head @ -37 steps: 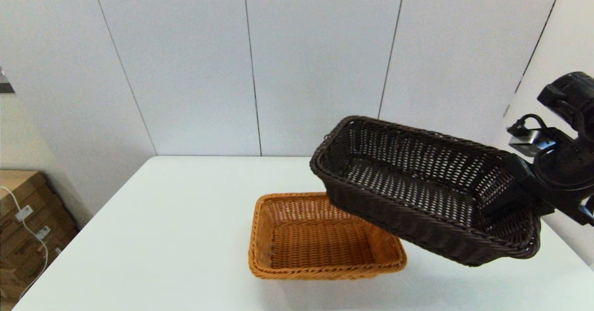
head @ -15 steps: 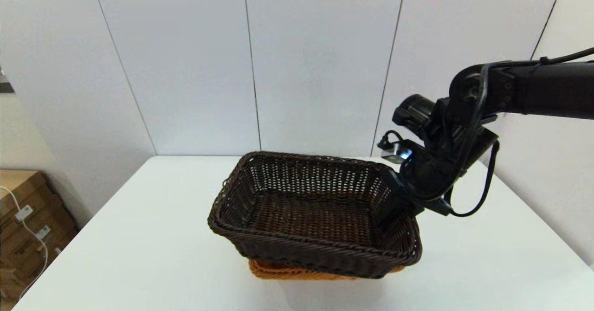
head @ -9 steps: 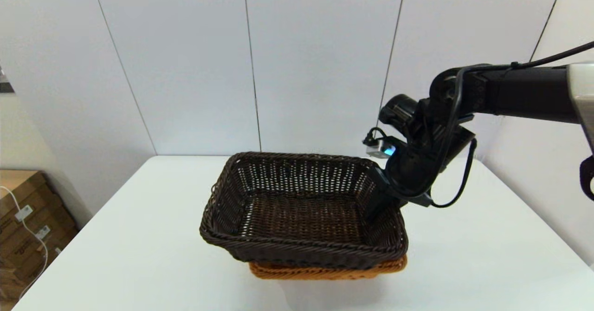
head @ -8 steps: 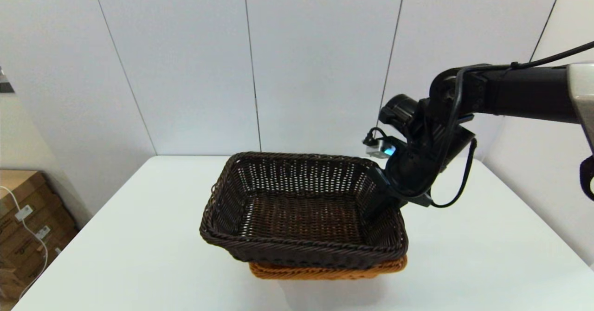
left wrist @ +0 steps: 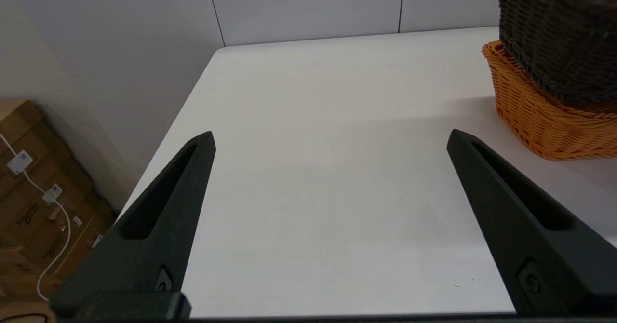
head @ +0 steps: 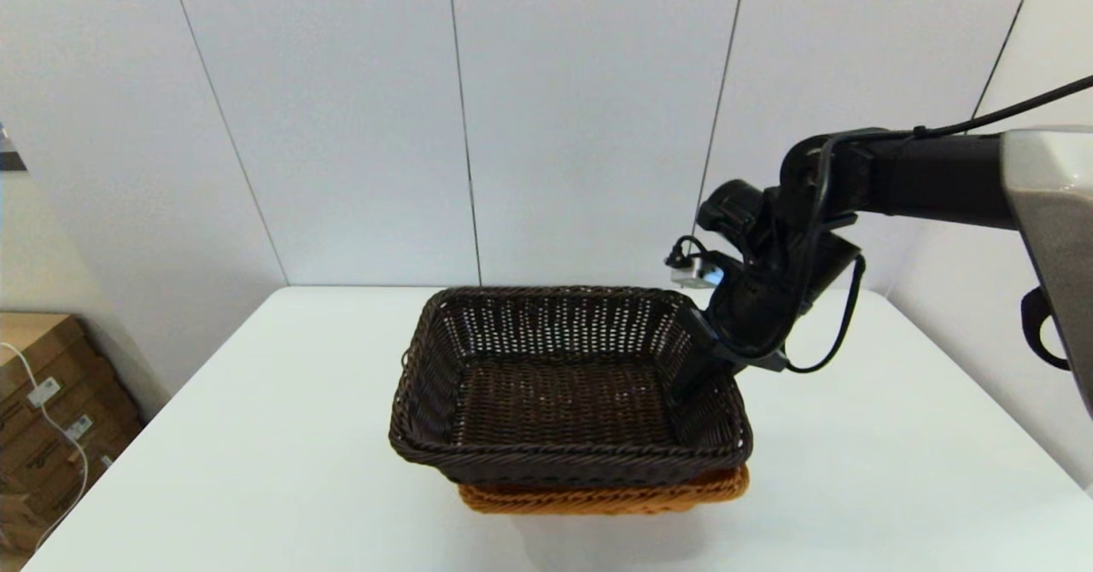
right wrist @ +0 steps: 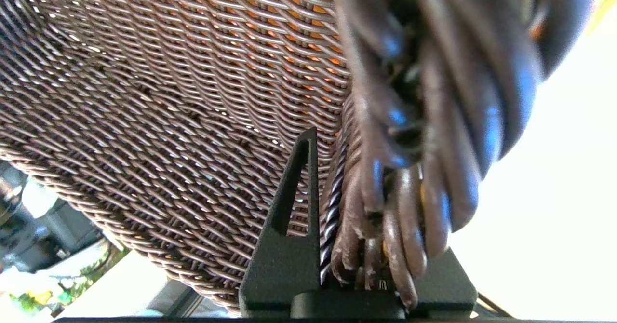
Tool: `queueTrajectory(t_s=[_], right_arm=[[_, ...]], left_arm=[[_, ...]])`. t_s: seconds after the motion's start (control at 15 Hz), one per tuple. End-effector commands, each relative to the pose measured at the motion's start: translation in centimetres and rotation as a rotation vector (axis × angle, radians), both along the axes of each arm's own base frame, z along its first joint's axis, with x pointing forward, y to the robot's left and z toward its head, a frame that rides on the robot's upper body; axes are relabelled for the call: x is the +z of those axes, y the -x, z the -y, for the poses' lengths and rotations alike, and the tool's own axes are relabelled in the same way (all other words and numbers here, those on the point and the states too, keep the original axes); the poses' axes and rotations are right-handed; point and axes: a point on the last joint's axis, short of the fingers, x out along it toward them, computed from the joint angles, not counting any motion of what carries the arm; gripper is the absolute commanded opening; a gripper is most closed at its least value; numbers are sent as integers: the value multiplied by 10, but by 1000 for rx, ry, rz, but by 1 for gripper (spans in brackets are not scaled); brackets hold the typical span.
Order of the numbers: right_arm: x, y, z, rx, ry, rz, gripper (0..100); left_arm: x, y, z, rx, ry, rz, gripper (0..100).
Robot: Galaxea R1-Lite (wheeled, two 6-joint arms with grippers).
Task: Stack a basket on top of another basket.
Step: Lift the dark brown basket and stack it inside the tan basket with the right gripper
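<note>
The dark brown basket [head: 570,393] is being lowered into the orange-tan basket [head: 602,497] at the middle of the white table [head: 282,435]; only the tan basket's front braided rim and a strip of weave show beneath it in the head view; from the left wrist view the dark basket [left wrist: 559,33] rises out of the tan one [left wrist: 544,115], tan wall and rim visible below; the dark basket looks close to level, its left end overhanging the tan rim a little. The right gripper [head: 693,365] reaches down from the right and is clamped on the dark basket's right wall, one finger inside the basket, the braided rim pinched against it; in the right wrist view that inner finger [right wrist: 296,202] lies flat against the weave, orange showing through the gaps. The left gripper [left wrist: 330,135] points level, high over bare table, well left of the baskets, fingers spread wide and holding nothing. Cardboard boxes [head: 43,410] stand on the floor at far left with small white tags on a cable; no writing is legible.
</note>
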Motion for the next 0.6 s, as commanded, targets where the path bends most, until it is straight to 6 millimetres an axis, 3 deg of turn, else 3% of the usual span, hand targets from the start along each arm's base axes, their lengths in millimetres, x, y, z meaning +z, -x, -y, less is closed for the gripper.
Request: queueTrajectory(t_s=[0.07,0.6], right_arm=[[-9,-8,3,-2,8,7,0],[-24,-21,8,-15,19,21,0]], left_arm=[[0,0,0,0,-1,-1,100],[0,0,0,0,-1,-1,100]])
